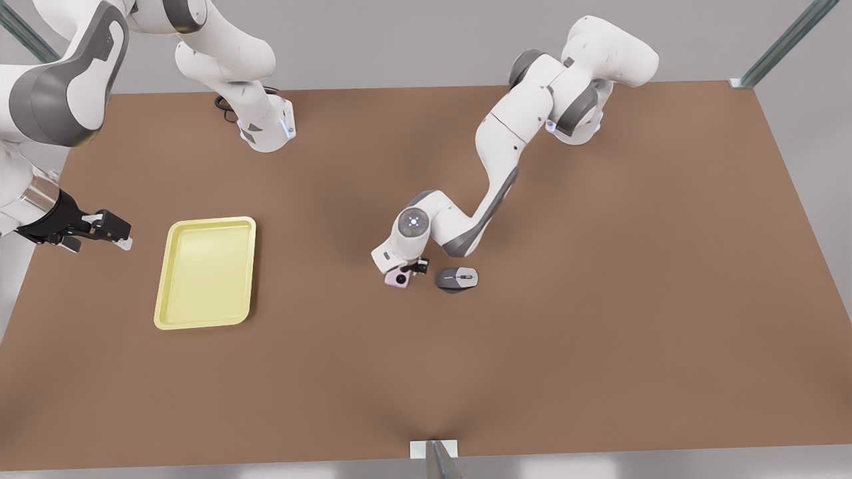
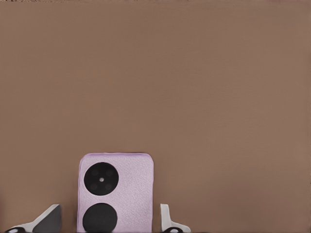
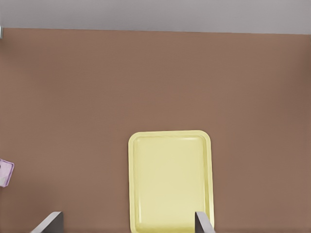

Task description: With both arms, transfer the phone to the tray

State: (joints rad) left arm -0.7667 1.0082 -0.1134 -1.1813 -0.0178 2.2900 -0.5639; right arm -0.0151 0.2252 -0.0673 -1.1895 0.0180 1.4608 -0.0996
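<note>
Beside mouse [image 1: 456,279], left tool [image 1: 407,273] straddling phone [image 1: 398,279], fingers apart

Soft, even light is falling from above on my table [image 1: 599,332]; faint blurred shadows are pooling under my arms mid-table and at its near edge. No glare showing.

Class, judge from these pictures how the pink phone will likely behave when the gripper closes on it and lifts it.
The phone looks like a flat rigid slab, so it should stay stiff, not flop. Lying flat on the table, it seems unlikely to roll. The left gripper is open astride its smooth sides, so it might slip.
</note>
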